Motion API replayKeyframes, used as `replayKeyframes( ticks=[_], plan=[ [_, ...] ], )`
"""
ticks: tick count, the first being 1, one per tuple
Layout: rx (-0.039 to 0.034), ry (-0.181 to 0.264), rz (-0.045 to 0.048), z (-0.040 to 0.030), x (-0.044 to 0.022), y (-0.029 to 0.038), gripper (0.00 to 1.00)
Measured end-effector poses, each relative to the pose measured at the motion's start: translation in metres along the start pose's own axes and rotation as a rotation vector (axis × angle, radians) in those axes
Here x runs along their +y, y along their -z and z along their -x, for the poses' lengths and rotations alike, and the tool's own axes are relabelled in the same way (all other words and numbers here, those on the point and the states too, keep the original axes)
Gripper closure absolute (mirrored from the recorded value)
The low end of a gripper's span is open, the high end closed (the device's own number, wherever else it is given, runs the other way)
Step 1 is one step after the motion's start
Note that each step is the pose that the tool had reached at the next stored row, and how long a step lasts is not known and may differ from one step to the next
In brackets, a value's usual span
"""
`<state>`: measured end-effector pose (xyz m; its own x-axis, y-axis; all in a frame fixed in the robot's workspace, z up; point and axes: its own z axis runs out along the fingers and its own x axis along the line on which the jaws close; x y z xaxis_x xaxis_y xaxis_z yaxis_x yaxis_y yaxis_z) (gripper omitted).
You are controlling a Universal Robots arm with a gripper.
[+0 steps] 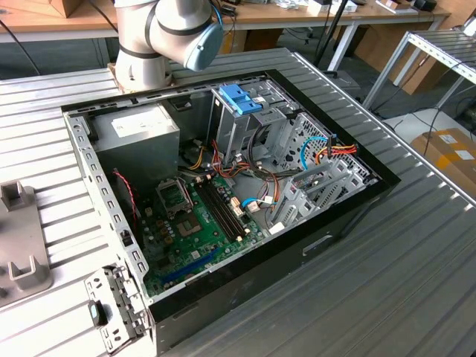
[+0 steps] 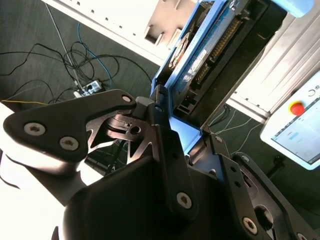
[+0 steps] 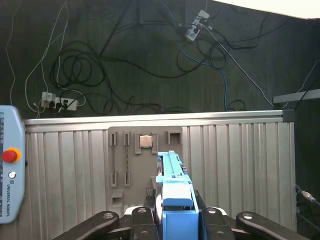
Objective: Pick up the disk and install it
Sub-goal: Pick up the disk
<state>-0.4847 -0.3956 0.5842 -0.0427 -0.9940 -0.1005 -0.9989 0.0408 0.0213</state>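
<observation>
With end effector (image 3: 176,222) pinching disk (image 3: 172,175), held it clear of counter (image 3: 240,165); finished pickup, had not yet installed it in computer case (image 1: 253,271).

Open computer case (image 1: 297,260) (blue bracket (image 1: 241,99) inside, perhaps plastic) lies on ribbed table (image 1: 401,297).

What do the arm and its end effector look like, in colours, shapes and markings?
The arm is built of thick, round, light-grey joints with dark seams, and one joint ends in a light-blue cap. The end effector is matt black, made of flat linked bars with rounded ends, joined by silver screws.
</observation>
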Motion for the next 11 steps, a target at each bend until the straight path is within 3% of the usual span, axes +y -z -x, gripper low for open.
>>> replayKeyframes(
  ticks=[11],
  plan=[
    [0.0011, 0.0, -0.0001, -0.0006, -0.0051, -0.0008, 0.63]
  ],
)
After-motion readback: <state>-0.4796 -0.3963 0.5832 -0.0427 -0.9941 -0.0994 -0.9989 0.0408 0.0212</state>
